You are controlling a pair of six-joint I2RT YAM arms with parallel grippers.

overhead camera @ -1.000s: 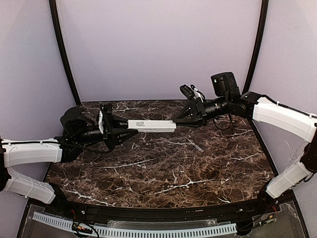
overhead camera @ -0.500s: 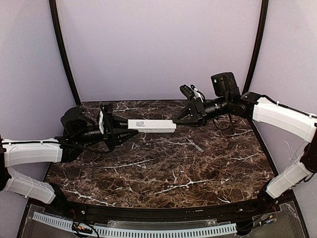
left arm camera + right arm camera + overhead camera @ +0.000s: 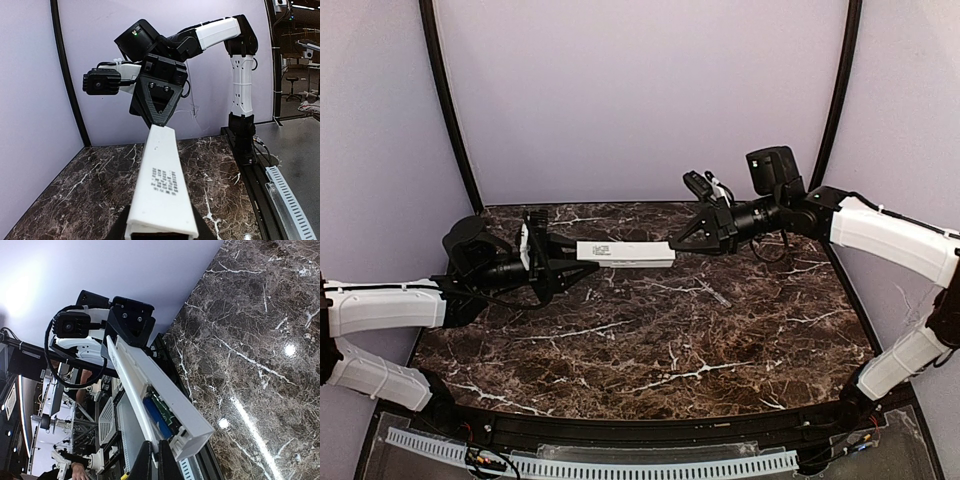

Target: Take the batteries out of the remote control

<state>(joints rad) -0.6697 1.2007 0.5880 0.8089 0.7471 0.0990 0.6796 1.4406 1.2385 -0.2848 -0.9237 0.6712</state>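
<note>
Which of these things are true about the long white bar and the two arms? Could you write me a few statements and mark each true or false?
1. The left gripper and the right gripper each hold one end of the remote control. True.
2. The remote control lies flat on the table. False: it is held up above the marble.
3. The battery compartment is closed. False: the right wrist view shows it open.
4. A blue battery sits inside the compartment. True.
5. Both arms are parked away from the remote control. False: both reach in to it, one from each side.
</note>
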